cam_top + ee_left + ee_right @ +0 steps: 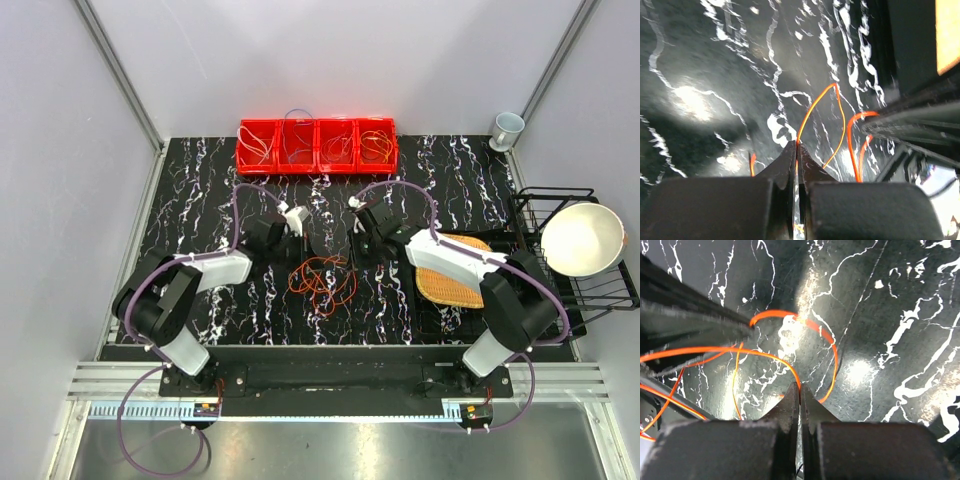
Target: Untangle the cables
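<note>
A tangle of thin orange and red cables (325, 280) lies on the black marbled table between the two arms. My left gripper (307, 237) is shut on a thin orange cable (816, 106), which comes out of the fingertips (797, 146) and loops upward. My right gripper (353, 237) is shut on an orange cable (771, 356) that arcs left from its tips (800, 388). A second red-orange loop (826, 340) lies beyond. The two grippers face each other closely above the tangle's far side. No yellow, purple or blue cable shows in the tangle.
A row of red bins (317, 147) holding coiled cables stands at the back. A cup (506, 128) is at the back right. A black wire rack (600, 290) with a white bowl (582, 238) and a woven plate (455, 280) are to the right.
</note>
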Robot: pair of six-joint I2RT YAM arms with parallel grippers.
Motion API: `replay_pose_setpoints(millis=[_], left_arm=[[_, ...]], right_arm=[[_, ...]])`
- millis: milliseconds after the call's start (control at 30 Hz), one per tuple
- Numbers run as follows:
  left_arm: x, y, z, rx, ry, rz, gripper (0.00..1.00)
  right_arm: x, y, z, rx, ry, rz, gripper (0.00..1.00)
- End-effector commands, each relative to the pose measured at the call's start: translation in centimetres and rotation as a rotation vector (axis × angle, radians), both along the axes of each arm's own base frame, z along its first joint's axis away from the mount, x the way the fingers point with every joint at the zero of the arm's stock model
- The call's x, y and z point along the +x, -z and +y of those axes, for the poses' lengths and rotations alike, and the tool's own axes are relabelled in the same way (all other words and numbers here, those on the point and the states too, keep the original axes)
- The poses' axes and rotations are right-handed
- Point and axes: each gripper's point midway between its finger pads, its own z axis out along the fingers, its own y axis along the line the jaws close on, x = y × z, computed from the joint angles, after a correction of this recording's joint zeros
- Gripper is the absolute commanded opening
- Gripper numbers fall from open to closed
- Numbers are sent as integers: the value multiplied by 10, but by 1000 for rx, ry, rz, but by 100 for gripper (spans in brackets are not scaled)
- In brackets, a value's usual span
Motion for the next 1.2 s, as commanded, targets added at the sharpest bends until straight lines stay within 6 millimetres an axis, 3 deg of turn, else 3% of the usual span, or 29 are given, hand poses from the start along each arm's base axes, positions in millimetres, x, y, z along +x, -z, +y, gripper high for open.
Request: replay_pose_setpoints(millis=[0,67,133,167,267,400,633,833,1167], left_arm=[[27,8,11,107,-153,9,0],[31,10,9,156,-177,5,0],[36,16,13,228,-220,6,0],[36,15,9,238,-216,-4,0],[37,22,14,296,-241,14,0],[37,24,17,311,-263,19,0],[35,22,18,305,-263,16,0],[28,14,12,249,-206,-17,0],[25,1,-1,169,-137,-67,0]], right_arm=[[4,-29,3,62,6,-96,0],[-1,-54,10,159,-20,-149,0],[-3,-90,3,218,3,-239,0],[-6,-112,-3,239,14,-292,0],[0,-148,-31,210,123,-407,0],[2,-166,-56,177,221,-478,0],[-1,-122,-60,104,267,-361,0],[0,-71,-32,53,165,-197,0],[-6,-39,11,142,2,-69,0]])
